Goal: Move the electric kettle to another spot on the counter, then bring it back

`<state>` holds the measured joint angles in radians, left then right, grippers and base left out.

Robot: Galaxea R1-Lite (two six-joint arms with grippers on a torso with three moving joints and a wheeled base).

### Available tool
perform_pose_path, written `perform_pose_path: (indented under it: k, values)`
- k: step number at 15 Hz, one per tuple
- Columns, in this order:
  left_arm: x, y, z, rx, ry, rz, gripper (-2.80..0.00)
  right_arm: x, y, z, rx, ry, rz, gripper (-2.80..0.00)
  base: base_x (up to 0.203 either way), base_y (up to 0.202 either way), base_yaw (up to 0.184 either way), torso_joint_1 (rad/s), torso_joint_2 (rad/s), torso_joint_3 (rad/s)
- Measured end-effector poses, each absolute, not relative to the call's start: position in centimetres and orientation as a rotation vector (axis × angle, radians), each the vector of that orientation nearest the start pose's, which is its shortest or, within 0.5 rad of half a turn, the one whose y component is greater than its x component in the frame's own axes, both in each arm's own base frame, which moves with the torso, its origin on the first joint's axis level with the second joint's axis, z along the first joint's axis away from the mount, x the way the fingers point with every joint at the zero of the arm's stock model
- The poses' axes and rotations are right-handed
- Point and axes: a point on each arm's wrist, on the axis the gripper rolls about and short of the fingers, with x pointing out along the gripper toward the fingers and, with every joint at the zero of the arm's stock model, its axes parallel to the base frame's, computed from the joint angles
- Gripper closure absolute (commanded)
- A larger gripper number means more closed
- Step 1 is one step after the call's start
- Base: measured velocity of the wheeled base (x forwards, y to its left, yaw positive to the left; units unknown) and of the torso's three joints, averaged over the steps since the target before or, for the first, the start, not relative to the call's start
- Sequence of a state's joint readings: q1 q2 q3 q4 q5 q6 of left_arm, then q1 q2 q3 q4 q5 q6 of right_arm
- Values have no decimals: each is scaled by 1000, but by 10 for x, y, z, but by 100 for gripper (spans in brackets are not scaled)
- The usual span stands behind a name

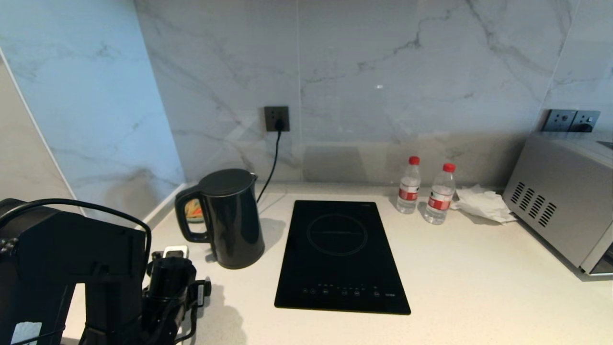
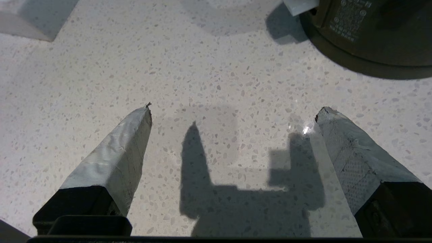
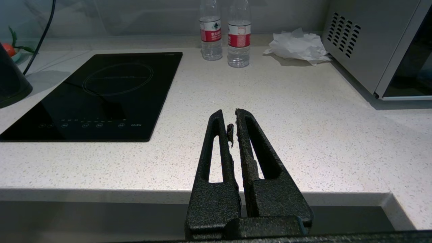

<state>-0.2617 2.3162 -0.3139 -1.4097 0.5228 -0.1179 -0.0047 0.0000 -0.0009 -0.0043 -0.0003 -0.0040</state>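
My left hand (image 2: pixel 233 111) hangs over the bench (image 2: pixel 168 67), its fingers (image 2: pixel 114 158) spread as wide as they go, holding nothing and touching nothing I can see. Just beyond it the kettle (image 1: pixel 231 218) stands upright on the bench, handle facing my arm, left of the hob (image 1: pixel 340 256). My right hand (image 3: pixel 233 130) sits parked by the front edge, fingers pressed together and empty.

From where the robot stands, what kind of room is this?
Most likely a kitchen. A speckled stone counter runs along a marble-look wall and carries a built-in black induction hob, a black electric kettle and, at the far right, a silver microwave.
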Motion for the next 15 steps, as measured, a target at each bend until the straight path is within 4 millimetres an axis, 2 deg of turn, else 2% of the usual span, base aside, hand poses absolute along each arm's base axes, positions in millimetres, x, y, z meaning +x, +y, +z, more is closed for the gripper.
perform_pose_path:
  k: [5,15]
  values:
    - [269,-59,-27,104,504,284,-280,-23,0,76,-4,-6,-5,0,0,0,0,0,1,-18]
    - [265,-54,-23,101,499,300,-280,-23,0,76,-4,-5,-5,0,0,0,0,2,1,-174]
